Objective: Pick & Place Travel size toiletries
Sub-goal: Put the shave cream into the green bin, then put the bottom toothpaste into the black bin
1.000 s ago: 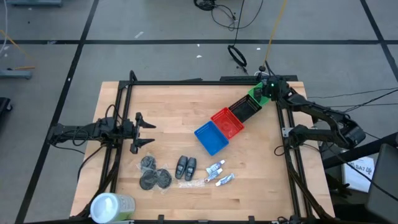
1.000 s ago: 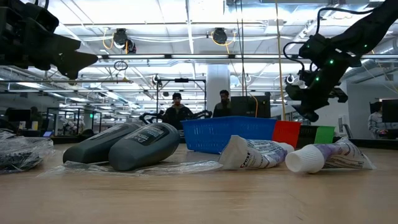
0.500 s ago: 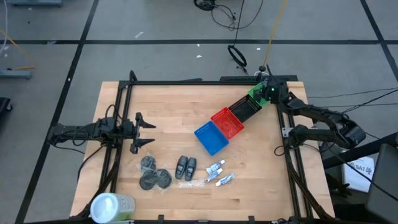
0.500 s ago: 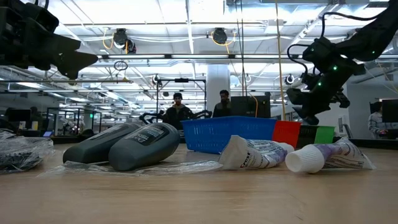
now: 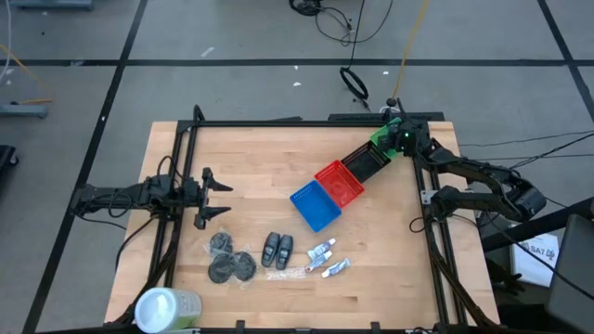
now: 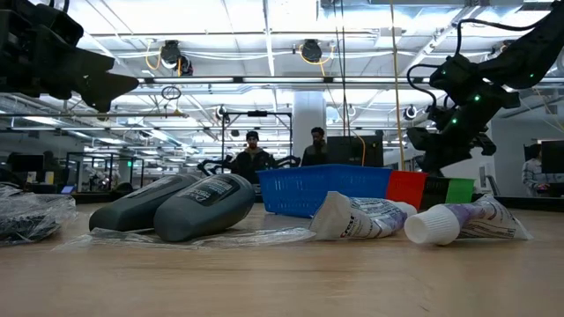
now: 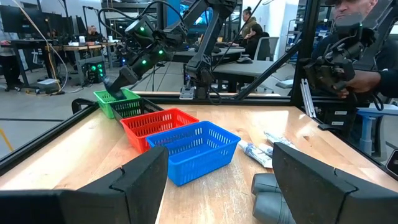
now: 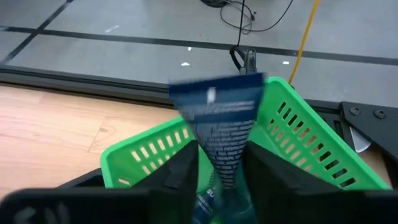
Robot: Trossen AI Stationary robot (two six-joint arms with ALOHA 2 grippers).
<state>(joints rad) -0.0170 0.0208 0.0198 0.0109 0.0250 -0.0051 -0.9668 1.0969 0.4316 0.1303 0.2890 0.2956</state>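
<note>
Overhead view: the right gripper (image 5: 393, 137) sits over the green basket (image 5: 380, 139) near the table's 1 o'clock corner. Its wrist camera shows the two dark fingers (image 8: 180, 171) letting go of a tube (image 8: 217, 127) with a blue crimped end and small print, just above the green basket's (image 8: 298, 146) open mouth. From table height, the right gripper (image 6: 436, 150) hangs close over the basket row.

The green basket heads a diagonal line: a black basket (image 5: 368, 160) touching it, then a red basket (image 5: 340, 182), then a blue basket (image 5: 316, 205) nearest the table's middle.

The left gripper (image 5: 215, 198) waits at 9 o'clock, fingers spread wide and holding nothing; its own camera shows both fingers (image 7: 140, 180) well apart, with the blue basket (image 7: 196, 146) between them farther off.

Toward 6 o'clock lie the remaining toiletries. Two dark bottles (image 5: 277, 249) rest side by side, touching. Three white tubes (image 5: 329, 258) lie just beside them on the 3 o'clock side, close together. Three dark discs (image 5: 228, 260) cluster on the bottles' 9 o'clock side. A clear plastic wrapper (image 6: 198, 236) lies under and in front of the bottles (image 6: 181, 204).

A green container with a white top (image 5: 167, 307) lies at the table's 7 o'clock corner, well apart from everything else.

Two people (image 6: 282, 151) stand in the room beyond the table.
</note>
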